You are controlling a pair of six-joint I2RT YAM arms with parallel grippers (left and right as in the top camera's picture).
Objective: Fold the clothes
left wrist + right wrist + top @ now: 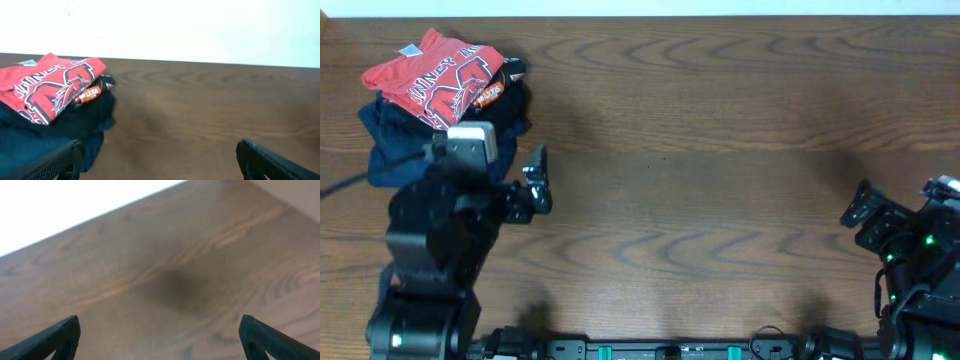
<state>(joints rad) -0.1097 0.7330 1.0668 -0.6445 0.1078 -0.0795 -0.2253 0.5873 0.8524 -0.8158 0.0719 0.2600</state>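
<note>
Roughly folded, print-up coral-red T-shirt (pixel 435 75)

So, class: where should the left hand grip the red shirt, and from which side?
Grip the red shirt by its right edge, the one nearest the open left hand, coming in from the middle of the table. It lies folded on top of the dark clothes, so that raised edge can probably be pinched without catching them.

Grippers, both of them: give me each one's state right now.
Left gripper: open, holding nothing; the coral-red T-shirt lies apart from it.
Right gripper: open, holding nothing.
</note>
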